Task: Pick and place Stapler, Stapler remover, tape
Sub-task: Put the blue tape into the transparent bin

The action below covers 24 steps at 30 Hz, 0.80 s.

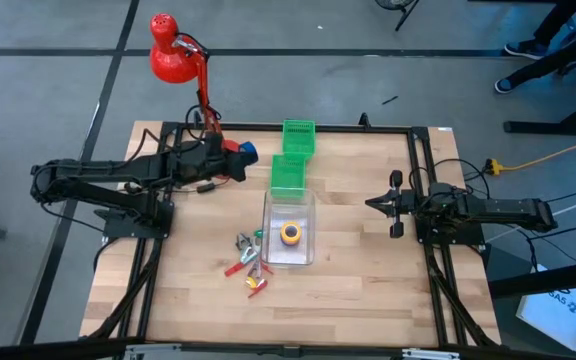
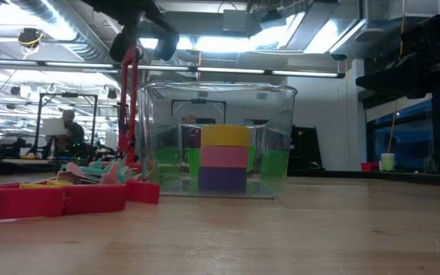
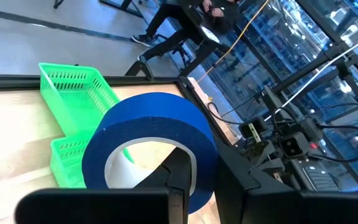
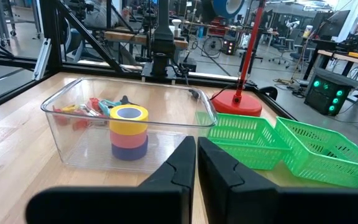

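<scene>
Three rolls binned; fourth in transit.
Left gripper (image 1: 240,158) clamps blue tape (image 3: 151,146), at 11 o'clock from clear bin (image 1: 313,222); stapler items remain outside.

A red desk lamp (image 1: 171,55) is seen at the far left corner of a wooden table (image 1: 368,270), its head hung out over the grey floor. Two green plastic baskets (image 1: 293,155) are set in a row at the far middle. A clear plastic box (image 1: 313,225) is placed just near of them.
</scene>
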Each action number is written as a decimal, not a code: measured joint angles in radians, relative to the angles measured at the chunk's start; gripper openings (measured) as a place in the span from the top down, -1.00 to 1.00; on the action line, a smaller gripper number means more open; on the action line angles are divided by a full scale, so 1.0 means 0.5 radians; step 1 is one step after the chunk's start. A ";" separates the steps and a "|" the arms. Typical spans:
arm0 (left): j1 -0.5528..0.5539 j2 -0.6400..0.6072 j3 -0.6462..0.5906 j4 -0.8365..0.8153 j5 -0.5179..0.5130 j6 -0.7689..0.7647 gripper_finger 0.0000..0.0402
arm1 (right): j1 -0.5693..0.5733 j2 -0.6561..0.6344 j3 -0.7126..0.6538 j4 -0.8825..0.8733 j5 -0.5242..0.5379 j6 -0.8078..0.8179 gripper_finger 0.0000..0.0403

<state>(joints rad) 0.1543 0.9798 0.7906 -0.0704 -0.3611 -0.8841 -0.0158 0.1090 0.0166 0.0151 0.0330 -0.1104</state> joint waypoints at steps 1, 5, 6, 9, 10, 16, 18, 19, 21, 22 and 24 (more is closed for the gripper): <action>0.000 0.000 0.000 0.000 0.000 0.001 0.81 | 0.001 0.001 0.000 0.000 0.000 0.001 0.90; 0.000 0.010 0.000 0.002 0.024 0.013 0.81 | 0.000 0.000 0.000 0.000 0.000 0.001 0.90; 0.000 0.016 0.000 0.000 0.030 0.015 0.81 | 0.000 0.000 0.000 0.000 0.000 0.001 0.90; 0.000 0.044 0.000 0.023 0.044 0.016 0.81 | 0.000 0.001 0.000 0.000 0.000 0.001 0.89; 0.000 0.056 0.000 0.039 0.067 0.016 0.81 | 0.000 0.001 0.000 0.000 0.000 0.001 0.89; 0.000 0.193 0.107 0.072 0.167 0.103 0.81 | 0.001 0.000 0.000 0.000 0.000 0.000 0.89; 0.000 0.263 0.205 0.001 0.190 0.165 0.81 | 0.000 0.001 0.000 0.000 0.000 0.000 0.89; 0.000 0.302 0.255 -0.038 0.203 0.201 0.81 | 0.000 0.001 0.000 0.000 0.000 0.000 0.89; 0.000 0.388 0.366 -0.143 0.223 0.267 0.81 | 0.001 0.001 0.000 0.000 0.001 0.001 0.90; 0.000 0.435 0.421 -0.200 0.240 0.290 0.81 | 0.000 0.001 0.000 0.000 0.000 0.001 0.89; 0.000 0.536 0.528 -0.304 0.273 0.326 0.81 | 0.000 0.000 0.000 0.000 0.001 0.000 0.90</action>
<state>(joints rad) 0.1543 1.2478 1.0545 -0.2223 -0.2247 -0.7213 -0.0158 0.1090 0.0166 0.0152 0.0333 -0.1102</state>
